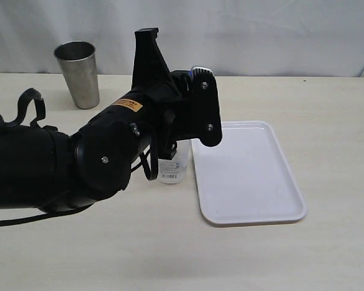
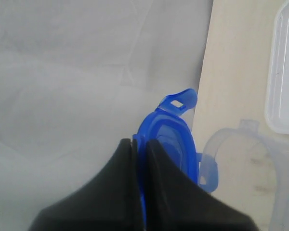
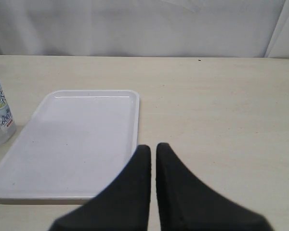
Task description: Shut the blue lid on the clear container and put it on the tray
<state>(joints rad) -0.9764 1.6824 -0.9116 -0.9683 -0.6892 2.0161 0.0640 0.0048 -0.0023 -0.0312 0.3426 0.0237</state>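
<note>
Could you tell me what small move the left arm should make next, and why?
Probably carry the blue lid over the clear container's open mouth and lower it. The left gripper is shut on the lid, which sits beside the rim, not seated on it.

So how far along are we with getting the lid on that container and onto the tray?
Done: the left end effector has the blue lid pinched. In hand: it holds the lid up by the clear container, not seated on it. Left: snapping it shut and moving the container onto the tray; it stands on the table beside the tray.
</note>
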